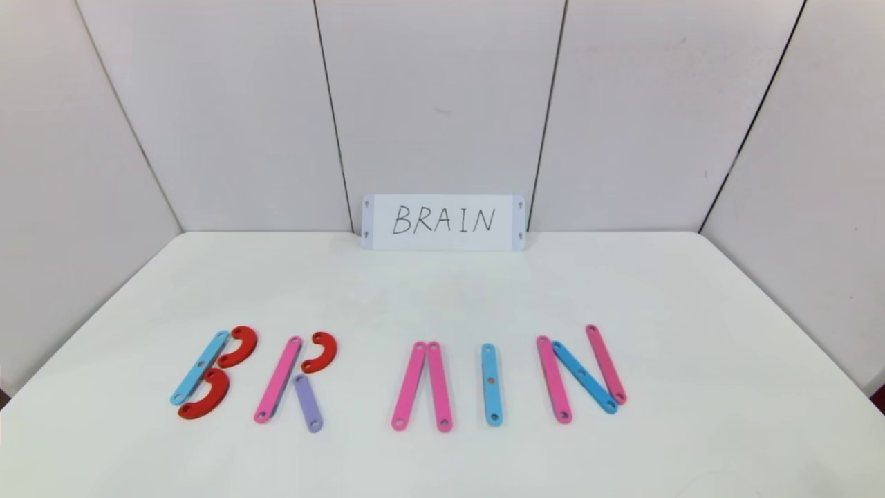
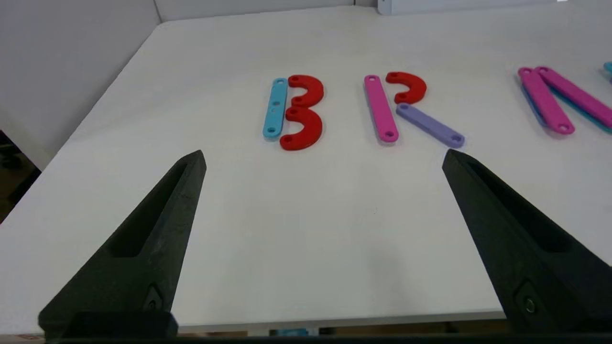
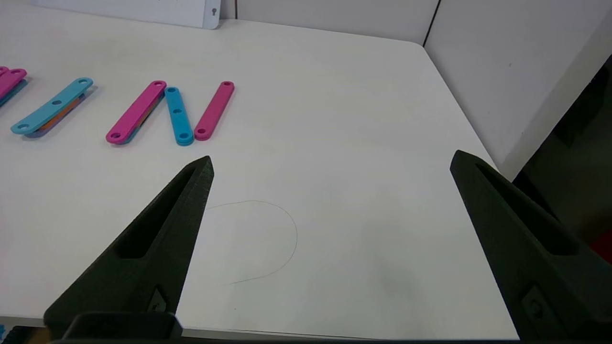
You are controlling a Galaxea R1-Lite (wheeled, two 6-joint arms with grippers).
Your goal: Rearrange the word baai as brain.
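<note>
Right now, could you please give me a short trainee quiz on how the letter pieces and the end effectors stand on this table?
1. True or false: the R's leg is a purple strip.
2. Which letter has no crossbar? A) B B) A C) N
3. Fill in: both end effectors are ____.

Key: 1 true. 2 B: the A is just two pink strips meeting at their far ends. 3 open: the left end effector and the right end effector hover near the table edge, holding nothing.
</note>
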